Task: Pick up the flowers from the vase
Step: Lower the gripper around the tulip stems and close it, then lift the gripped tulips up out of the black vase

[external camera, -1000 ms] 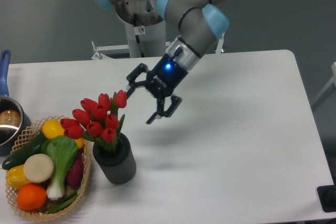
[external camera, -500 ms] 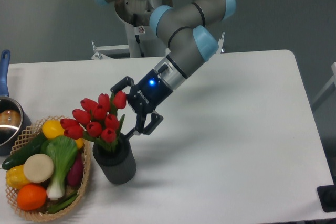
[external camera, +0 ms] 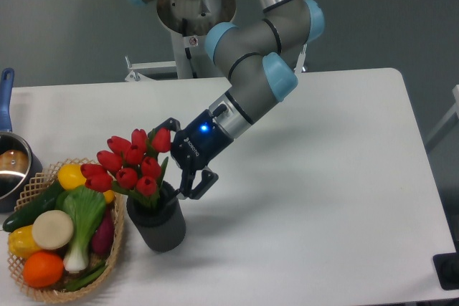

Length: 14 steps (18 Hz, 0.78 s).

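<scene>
The flowers [external camera: 130, 163], a bunch of red tulip buds on green stems, stand in the vase [external camera: 157, 221], a short dark grey ribbed pot near the table's front left. My gripper [external camera: 174, 160] reaches in from the right and is open around the right side of the bunch. One finger [external camera: 163, 125] shows behind the top bud. The other finger [external camera: 195, 184] sits just above the vase's right rim. The stems between the fingers are partly hidden by the buds.
A wicker basket [external camera: 113, 243] of vegetables stands touching the vase's left side. A steel saucepan [external camera: 13, 165] with a blue handle sits at the left edge. The arm's base post [external camera: 192, 51] rises behind the table.
The gripper has moved left and toward the table's front from beside the bunch until its fingers straddle the bunch's right side. The buds have shifted slightly left.
</scene>
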Each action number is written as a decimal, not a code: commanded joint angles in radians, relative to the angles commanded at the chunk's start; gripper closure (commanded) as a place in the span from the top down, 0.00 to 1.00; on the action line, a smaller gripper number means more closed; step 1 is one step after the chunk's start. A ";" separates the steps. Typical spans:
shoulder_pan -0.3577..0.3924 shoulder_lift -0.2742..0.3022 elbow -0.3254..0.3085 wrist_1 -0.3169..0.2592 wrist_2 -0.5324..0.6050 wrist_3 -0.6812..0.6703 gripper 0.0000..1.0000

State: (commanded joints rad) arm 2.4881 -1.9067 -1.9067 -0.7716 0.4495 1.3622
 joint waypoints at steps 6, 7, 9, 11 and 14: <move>0.000 0.002 0.003 0.002 -0.029 -0.006 0.20; 0.000 0.002 0.003 0.003 -0.025 -0.003 0.03; 0.000 0.005 0.003 0.006 -0.020 0.000 0.00; 0.002 0.009 0.003 0.008 -0.020 -0.002 0.00; 0.002 0.029 0.005 0.008 -0.020 -0.052 0.00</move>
State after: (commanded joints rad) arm 2.4897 -1.8777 -1.9022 -0.7639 0.4295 1.3104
